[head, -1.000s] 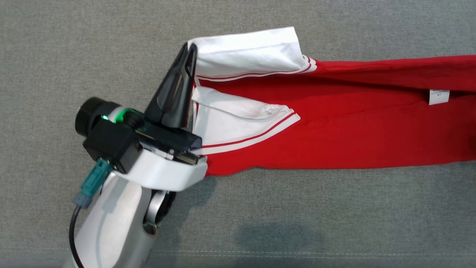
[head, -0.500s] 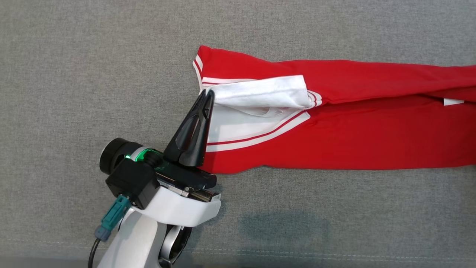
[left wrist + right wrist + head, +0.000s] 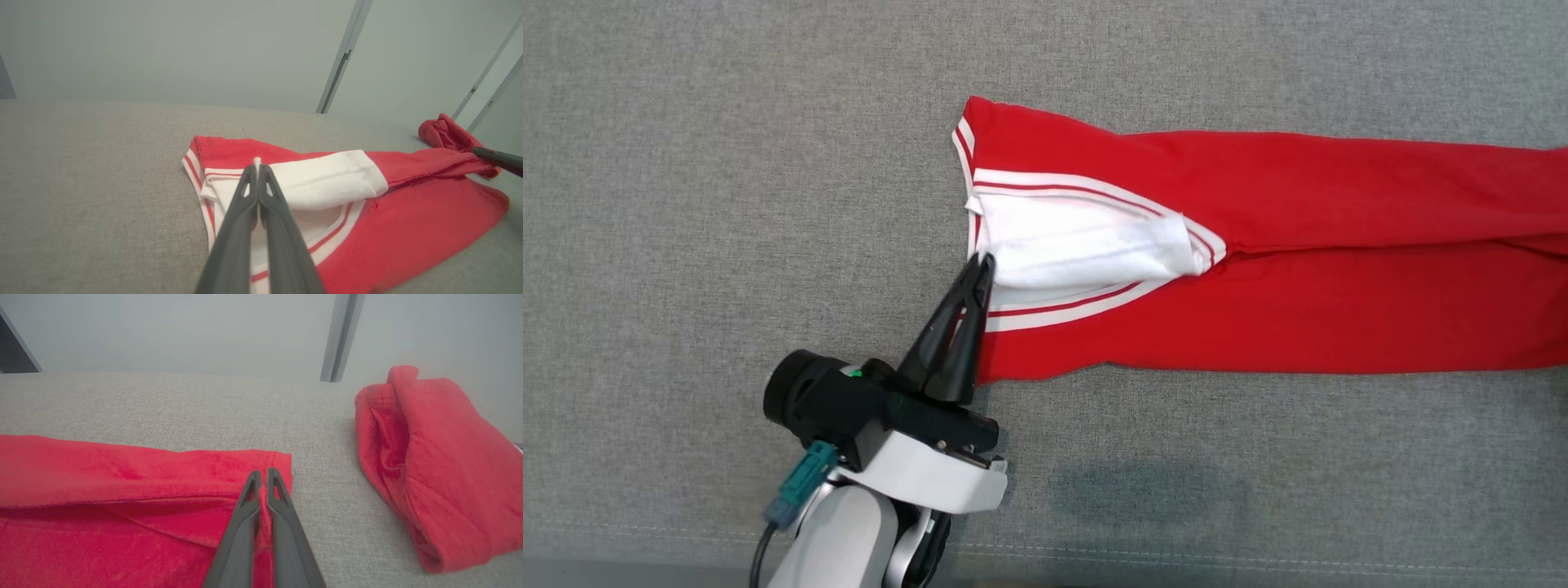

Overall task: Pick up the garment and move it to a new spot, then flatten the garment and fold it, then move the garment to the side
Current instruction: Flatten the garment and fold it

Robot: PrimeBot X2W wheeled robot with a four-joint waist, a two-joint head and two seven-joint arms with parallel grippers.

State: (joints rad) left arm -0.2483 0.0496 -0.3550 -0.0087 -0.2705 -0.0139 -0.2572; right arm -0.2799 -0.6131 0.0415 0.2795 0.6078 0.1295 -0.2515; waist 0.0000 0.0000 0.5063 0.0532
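Note:
The garment (image 3: 1298, 310) is red with a white, red-striped sleeve (image 3: 1086, 245). It lies stretched out to the right on a grey cloth surface (image 3: 727, 204), folded lengthwise. My left gripper (image 3: 983, 263) is shut on the near left edge of the white sleeve. In the left wrist view a sliver of white cloth shows between the tips of the left gripper (image 3: 257, 167). My right gripper (image 3: 263, 475) is shut on the garment (image 3: 102, 477) close to its hemmed right end, low over the surface.
A second red cloth (image 3: 429, 465), loosely folded, lies on the surface just right of the garment's end; it shows as the red cloth (image 3: 443, 132) far off in the left wrist view. A stitched seam (image 3: 1258, 563) runs along the surface's near edge.
The left gripper has come down and toward the near edge with the white sleeve, laying the upper red layer over the lower one. The white label is now covered.

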